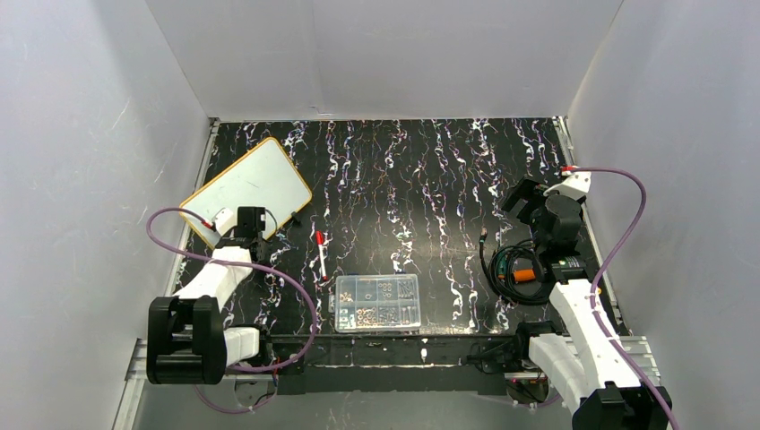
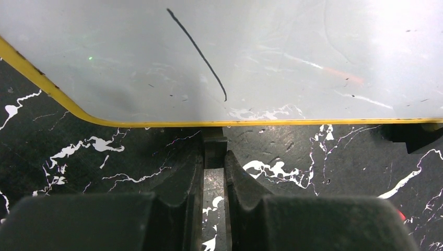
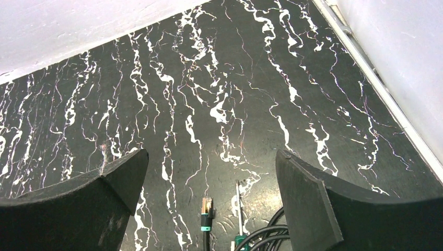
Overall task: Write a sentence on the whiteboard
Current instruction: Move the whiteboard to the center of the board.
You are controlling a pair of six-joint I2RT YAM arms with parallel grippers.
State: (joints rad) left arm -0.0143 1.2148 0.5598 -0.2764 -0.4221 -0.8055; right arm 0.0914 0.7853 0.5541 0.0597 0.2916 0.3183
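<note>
1. Your left claw (image 2: 214, 159) pinches the clip foot (image 2: 214, 147) of the whiteboard (image 1: 246, 186), far-left on the surface (image 1: 430, 206); a tug may skew it.
2. Your right claw (image 3: 211, 157) gapes empty; the marker (image 1: 321, 253) lies unheld.

Far-left on worktop (image 1: 430, 179): whiteboard (image 1: 246, 186), askew, L tool (image 1: 252, 221) at its near edge. Pen (image 1: 321, 253) + clear parts box (image 1: 378, 302) front-centre. R tool (image 1: 527, 199) by cable coil (image 1: 515, 267).

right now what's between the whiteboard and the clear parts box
A red-capped marker lies between the whiteboard and the parts box, touching neither; the top view shows it.
</note>
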